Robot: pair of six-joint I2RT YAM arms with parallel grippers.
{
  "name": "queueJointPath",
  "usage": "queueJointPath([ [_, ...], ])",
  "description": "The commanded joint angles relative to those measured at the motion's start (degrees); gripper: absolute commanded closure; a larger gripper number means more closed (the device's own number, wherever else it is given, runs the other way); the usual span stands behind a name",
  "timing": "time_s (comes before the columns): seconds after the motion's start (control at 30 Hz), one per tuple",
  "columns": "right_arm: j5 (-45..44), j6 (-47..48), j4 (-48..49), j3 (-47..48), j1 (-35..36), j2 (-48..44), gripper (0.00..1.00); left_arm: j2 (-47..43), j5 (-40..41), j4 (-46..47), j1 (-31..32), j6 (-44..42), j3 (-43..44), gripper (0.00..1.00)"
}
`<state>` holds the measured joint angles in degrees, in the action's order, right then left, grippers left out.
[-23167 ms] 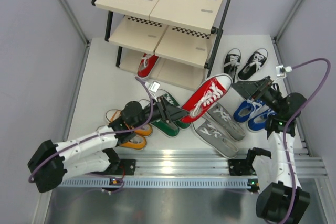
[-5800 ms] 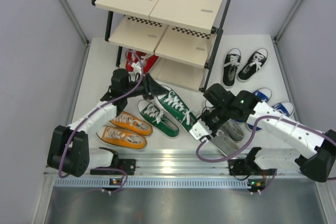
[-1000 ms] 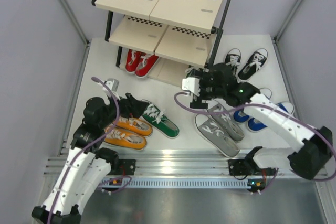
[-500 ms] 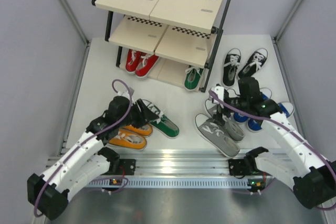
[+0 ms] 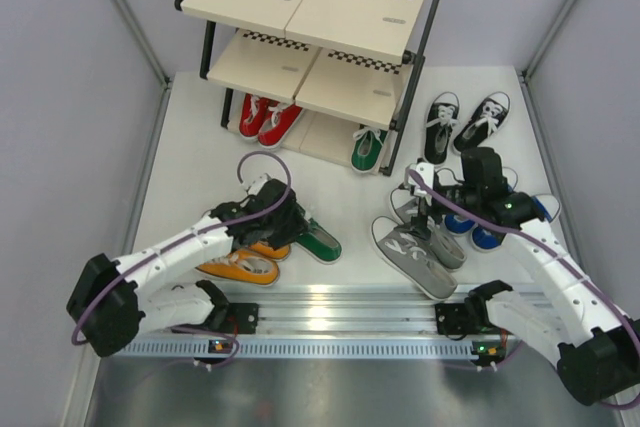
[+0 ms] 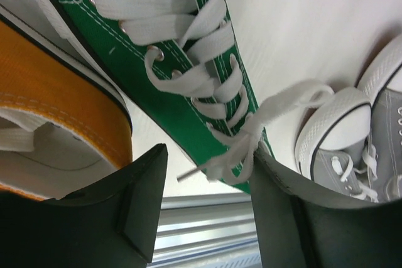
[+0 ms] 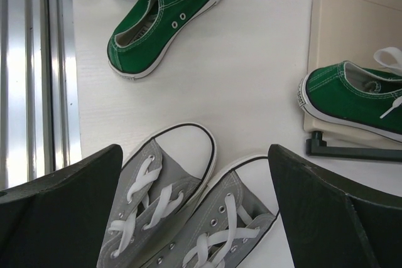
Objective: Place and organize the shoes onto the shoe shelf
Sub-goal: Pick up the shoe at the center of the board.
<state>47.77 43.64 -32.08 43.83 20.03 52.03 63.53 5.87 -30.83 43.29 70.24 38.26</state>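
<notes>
Beside the orange pair (image 5: 240,268) on the table (image 5: 190,167), the left gripper (image 6: 207,161) straddles the laces of the stray green shoe (image 5: 322,242), hold unclear; light, floppy canvas seems best pinched at the sidewall.

We see woven canvas on the green sneaker (image 6: 188,80), with white stitching, small shiny metal eyelets and flat white cloth laces. The orange sneaker (image 6: 63,111) shows a coarser ribbed weave. The grey sneakers (image 7: 166,171) have smooth, slightly glossy white rubber toe caps. The shoe shelf (image 5: 310,7) has matt beige wooden panels on black metal tubes. The worktop (image 7: 251,73) is smooth matt white; its rail (image 5: 340,312) is brushed, reflective metal. The fingers (image 6: 135,211) of the left end effector (image 6: 208,155) are matt black plastic.
</notes>
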Motion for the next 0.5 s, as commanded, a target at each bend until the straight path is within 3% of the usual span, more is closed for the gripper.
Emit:
queueJointPath([
  [0.0, 2.86, -0.22, 2.63, -0.24, -1.13, -0.97, 0.01, 3.09, 4.15, -0.55, 0.31, 2.71, 3.48, 0.42],
  [0.13, 2.86, -0.13, 2.54, -0.33, -1.31, -0.97, 0.01, 8.44, 4.76, -0.64, 0.39, 2.45, 5.15, 0.43],
  [0.37, 3.30, -0.22, 2.54, -0.42, -2.01, -1.32, 0.01, 13.29, 5.73, -0.55, 0.39, 0.61, 6.13, 0.58],
  [0.47, 3.56, -0.13, 2.46, -0.42, -2.19, -1.23, 0.01, 13.64, 6.78, -0.55, 0.48, -2.03, 5.86, 0.73],
])
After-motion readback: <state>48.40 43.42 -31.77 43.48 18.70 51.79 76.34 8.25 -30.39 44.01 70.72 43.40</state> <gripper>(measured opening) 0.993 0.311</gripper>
